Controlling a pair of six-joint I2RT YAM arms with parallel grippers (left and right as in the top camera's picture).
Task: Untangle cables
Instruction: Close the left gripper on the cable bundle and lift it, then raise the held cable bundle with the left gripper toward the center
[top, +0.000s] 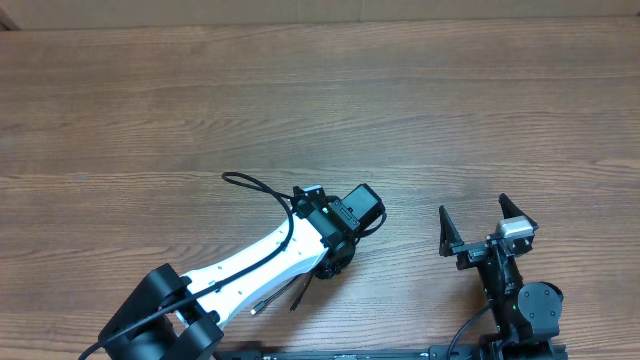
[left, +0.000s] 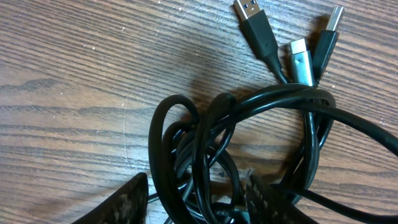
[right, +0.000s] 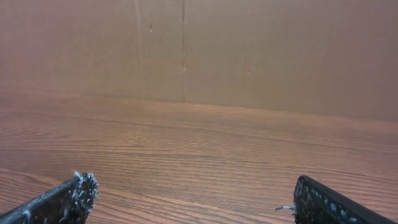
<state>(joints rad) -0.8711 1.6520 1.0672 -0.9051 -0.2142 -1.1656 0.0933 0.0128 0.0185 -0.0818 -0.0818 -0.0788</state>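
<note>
The cables (left: 211, 143) are a tangled bundle of thin black cords lying on the wooden table (left: 74, 74). Their plugs fan out at the top right: a USB plug (left: 250, 15), a silver-tipped plug (left: 300, 57) and another plug (left: 333, 25). My left gripper (left: 198, 202) is about half open and points down, with one finger on each side of the bundle's loops. In the overhead view the left wrist (top: 335, 240) hides most of the bundle; only a few cord ends (top: 296, 292) stick out below it. My right gripper (top: 480, 220) is open and empty, well right of the cables.
The brown wood table (top: 320, 90) fills the overhead view. A thicker black arm wire (top: 245, 182) loops out beside the left wrist. In the right wrist view a plain brown wall (right: 199, 50) stands behind the table's far edge.
</note>
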